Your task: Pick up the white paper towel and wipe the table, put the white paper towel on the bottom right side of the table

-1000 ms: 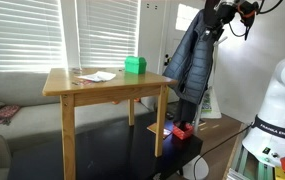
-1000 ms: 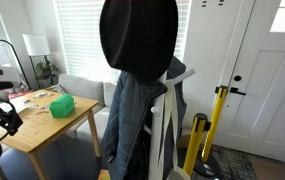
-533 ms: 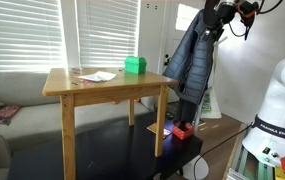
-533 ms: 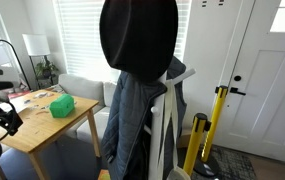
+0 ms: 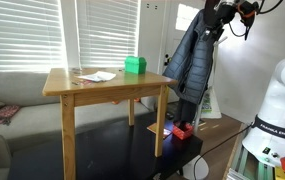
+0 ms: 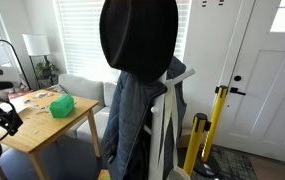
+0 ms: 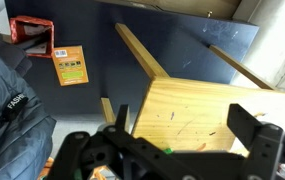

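My black Robotiq gripper (image 7: 170,142) hangs above a corner of the light wooden table (image 5: 112,88), jaws apart for the pickup. The white paper towel (image 5: 97,76) lies untouched, seemingly flat, near a green box (image 5: 134,65).

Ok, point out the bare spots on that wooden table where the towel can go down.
Bare: the strip of table along its near edge, in front of the white paper towel and the green box, in an exterior view. Crowded: the far edge by the blinds, where towel and box sit.
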Controlling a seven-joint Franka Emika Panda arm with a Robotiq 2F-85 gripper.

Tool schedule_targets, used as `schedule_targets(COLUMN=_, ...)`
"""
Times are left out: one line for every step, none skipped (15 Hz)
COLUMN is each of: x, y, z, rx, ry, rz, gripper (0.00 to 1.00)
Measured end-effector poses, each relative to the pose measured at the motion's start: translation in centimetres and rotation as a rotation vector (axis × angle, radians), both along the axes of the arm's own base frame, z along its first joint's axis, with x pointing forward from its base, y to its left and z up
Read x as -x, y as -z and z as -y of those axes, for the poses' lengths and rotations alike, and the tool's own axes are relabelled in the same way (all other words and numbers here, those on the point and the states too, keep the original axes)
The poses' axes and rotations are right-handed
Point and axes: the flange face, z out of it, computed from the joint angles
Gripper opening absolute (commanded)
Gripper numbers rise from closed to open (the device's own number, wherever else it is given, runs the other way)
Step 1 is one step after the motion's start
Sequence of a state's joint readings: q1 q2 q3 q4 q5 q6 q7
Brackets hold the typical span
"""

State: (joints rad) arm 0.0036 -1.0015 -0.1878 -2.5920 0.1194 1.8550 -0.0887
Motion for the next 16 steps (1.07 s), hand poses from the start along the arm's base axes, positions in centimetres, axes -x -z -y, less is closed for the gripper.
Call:
schedule_targets(x=0.0, y=-0.1, z=-0.1, rx=0.003, ry=-0.002, rz=0.002, gripper=1.0)
schedule_targets(x=-0.1, y=-0.3, z=-0.4, rx=0.009, ry=-0.007, rz=0.006, gripper=1.0)
schedule_targets(x=-0.4, y=-0.7, z=-1.1, rx=0.014, ry=-0.018, rz=0.012, gripper=1.0)
schedule_targets(x=-0.7, y=-1.4, z=-2.0, rx=0.021, ry=-0.035, rz=0.018, gripper=1.0)
schedule_targets(x=-1.2, y=-2.0, z=-3.1, rx=0.028, ry=-0.051, rz=0.023, gripper=1.0)
schedule_targets(x=-1.8, y=-2.6, z=-4.3, rx=0.039, ry=-0.066, rz=0.025, gripper=1.0)
schedule_targets(x=-2.5, y=-3.2, z=-5.6, rx=0.05, ry=-0.079, rz=0.024, gripper=1.0)
schedule_targets(x=-3.3, y=-3.7, z=-6.8, rx=0.062, ry=-0.087, rz=0.019, gripper=1.0)
schedule_targets(x=-4.3, y=-4.1, z=-8.0, rx=0.074, ry=-0.087, rz=0.01, gripper=1.0)
schedule_targets(x=-5.2, y=-4.5, z=-9.0, rx=0.084, ry=-0.085, rz=0.001, gripper=1.0)
schedule_targets(x=-6.3, y=-4.9, z=-9.9, rx=0.091, ry=-0.078, rz=-0.007, gripper=1.0)
schedule_targets(x=-7.5, y=-5.2, z=-10.7, rx=0.096, ry=-0.069, rz=-0.018, gripper=1.0)
schedule_targets(x=-8.8, y=-5.5, z=-11.4, rx=0.099, ry=-0.055, rz=-0.028, gripper=1.0)
schedule_targets(x=-10.0, y=-5.8, z=-12.0, rx=0.1, ry=-0.04, rz=-0.038, gripper=1.0)
schedule_targets(x=-11.4, y=-5.9, z=-12.3, rx=0.098, ry=-0.024, rz=-0.048, gripper=1.0)
schedule_targets(x=-12.7, y=-6.1, z=-12.4, rx=0.093, ry=-0.007, rz=-0.058, gripper=1.0)
